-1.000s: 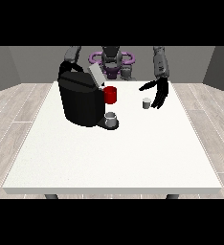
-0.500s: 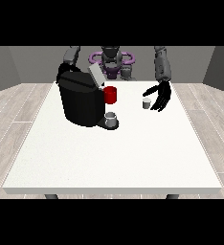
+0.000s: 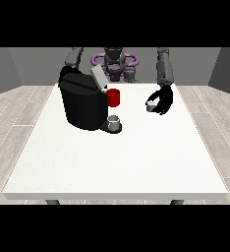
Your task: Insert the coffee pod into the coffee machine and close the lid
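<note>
A large white table (image 3: 112, 157) fills the middle of the scene, set on pale wood-plank flooring with grey walls behind. On its far left part stands the black coffee machine (image 3: 82, 103), the biggest thing on it, with its grey lid (image 3: 98, 78) tilted up and open. The machine's red pod holder juts from its right side, and a small grey cup (image 3: 114, 121) rests on the machine's low front tray. The machine hides the hand at the view's left; its fingers cannot be told. The hand at the view's right (image 3: 163, 100) hangs low over the far right part of the table, fingers curled round the small pale coffee pod (image 3: 150, 106), well apart from the machine.
</note>
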Motion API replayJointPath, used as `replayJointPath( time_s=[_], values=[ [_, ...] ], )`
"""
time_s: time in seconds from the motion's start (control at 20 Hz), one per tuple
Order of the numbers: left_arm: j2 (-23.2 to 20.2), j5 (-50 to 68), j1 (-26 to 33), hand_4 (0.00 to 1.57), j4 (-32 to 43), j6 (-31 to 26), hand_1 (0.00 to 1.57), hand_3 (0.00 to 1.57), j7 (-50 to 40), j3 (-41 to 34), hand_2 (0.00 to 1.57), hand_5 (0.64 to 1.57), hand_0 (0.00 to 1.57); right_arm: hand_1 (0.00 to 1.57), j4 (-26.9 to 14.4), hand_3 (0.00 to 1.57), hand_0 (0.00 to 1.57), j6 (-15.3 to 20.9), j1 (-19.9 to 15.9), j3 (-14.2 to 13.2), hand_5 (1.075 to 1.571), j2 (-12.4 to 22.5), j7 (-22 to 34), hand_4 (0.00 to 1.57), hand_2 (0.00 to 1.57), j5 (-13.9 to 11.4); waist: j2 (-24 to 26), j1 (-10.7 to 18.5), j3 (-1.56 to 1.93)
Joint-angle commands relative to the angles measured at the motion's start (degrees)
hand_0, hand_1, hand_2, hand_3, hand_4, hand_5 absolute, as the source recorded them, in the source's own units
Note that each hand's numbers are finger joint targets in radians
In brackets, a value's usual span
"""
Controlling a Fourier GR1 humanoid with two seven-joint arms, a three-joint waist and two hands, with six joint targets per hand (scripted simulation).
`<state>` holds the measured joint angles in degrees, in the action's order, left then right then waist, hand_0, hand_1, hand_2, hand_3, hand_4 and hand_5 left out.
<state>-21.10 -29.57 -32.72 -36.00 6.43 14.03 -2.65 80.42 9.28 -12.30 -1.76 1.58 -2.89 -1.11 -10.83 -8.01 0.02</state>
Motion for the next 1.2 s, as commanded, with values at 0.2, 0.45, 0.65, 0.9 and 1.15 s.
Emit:
replayJointPath(
  time_s=[0.2, 0.45, 0.65, 0.9, 1.15],
  values=[
    [-1.8, -5.4, -3.7, 0.31, 4.7, 5.5, 0.90, 0.78, -0.2, 0.6, 1.01, 1.571, 0.90, 0.00, 1.0, 0.00, 0.00, 0.6, -0.7, 1.7, 1.571, -1.5, -2.5, 0.51, 0.00, 0.1, -3.8, -2.8, -0.03],
    [-1.0, -6.5, -2.8, 0.47, 3.8, 2.5, 1.23, 1.31, 2.9, 2.0, 1.36, 1.571, 1.23, 0.00, -2.7, 0.00, 0.00, 1.5, 1.7, 1.8, 1.571, -1.5, -3.4, 0.49, 0.00, 0.8, 0.4, 0.3, -0.03],
    [-0.1, -5.6, -5.3, 0.61, 2.8, -1.2, 1.47, 1.41, 3.2, 2.0, 1.47, 1.571, 1.47, 0.00, -1.9, 0.00, 0.00, 0.1, 0.4, -0.1, 1.571, -0.6, 1.9, 0.40, 0.00, 2.1, 3.7, -0.5, -0.02],
    [-2.1, -5.3, -10.7, 0.59, 0.2, -6.7, 1.34, 1.36, 2.7, 1.9, 1.40, 1.571, 1.34, 0.00, -5.4, 0.00, 0.00, 2.3, 0.8, 0.5, 1.571, -1.5, -1.6, 0.44, 0.00, 3.0, 4.2, 0.5, 0.00],
    [-1.9, -4.8, -15.7, 0.54, -2.0, -10.9, 1.26, 1.29, 1.1, 1.7, 1.33, 1.571, 1.26, 0.00, -7.5, 0.00, 0.00, 0.3, -3.3, -1.8, 1.571, 0.5, -0.1, 0.49, 0.00, 2.5, 3.7, 0.2, -0.01]
  ],
)
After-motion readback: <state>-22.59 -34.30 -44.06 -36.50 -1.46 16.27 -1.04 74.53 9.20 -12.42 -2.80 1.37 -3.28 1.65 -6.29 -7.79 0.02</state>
